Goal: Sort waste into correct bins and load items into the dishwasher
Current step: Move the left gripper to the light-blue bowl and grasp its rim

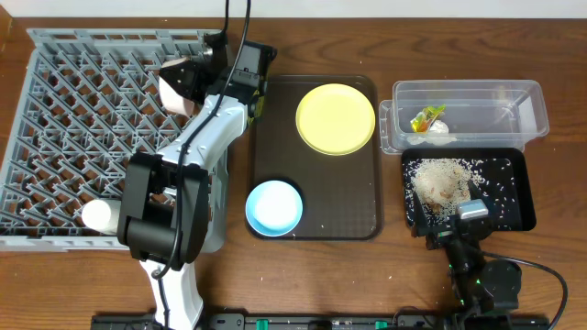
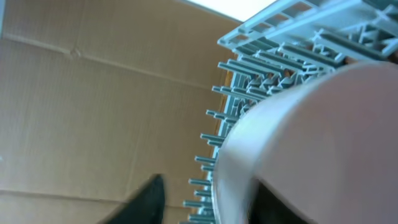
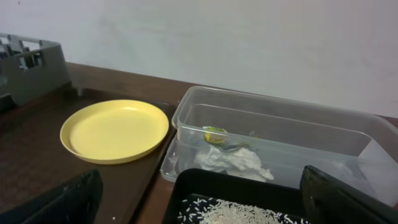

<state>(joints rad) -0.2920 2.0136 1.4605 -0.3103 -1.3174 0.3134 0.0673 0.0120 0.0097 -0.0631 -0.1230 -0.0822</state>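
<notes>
My left gripper (image 1: 190, 75) is opening around the rim of a pink cup (image 1: 171, 93) over the far right part of the grey dishwasher rack (image 1: 64, 119). In the left wrist view the pink cup (image 2: 323, 137) fills the right side, with its rim between my fingers (image 2: 211, 196) and the rack tines (image 2: 249, 74) behind it. A yellow plate (image 1: 335, 118) and a blue bowl (image 1: 273, 206) lie on the dark tray (image 1: 353, 206). My right gripper (image 1: 470, 218) is open and empty at the near edge of the black bin of rice (image 1: 514, 188); the right wrist view shows its jaws (image 3: 199, 180) open.
A white cup (image 1: 96, 215) sits at the middle of the rack's near side. A clear bin (image 1: 523, 101) at the far right holds crumpled paper (image 3: 230, 162) and a yellow-green wrapper (image 1: 426, 118). In the right wrist view the yellow plate (image 3: 115, 130) lies left of the clear bin (image 3: 186, 112).
</notes>
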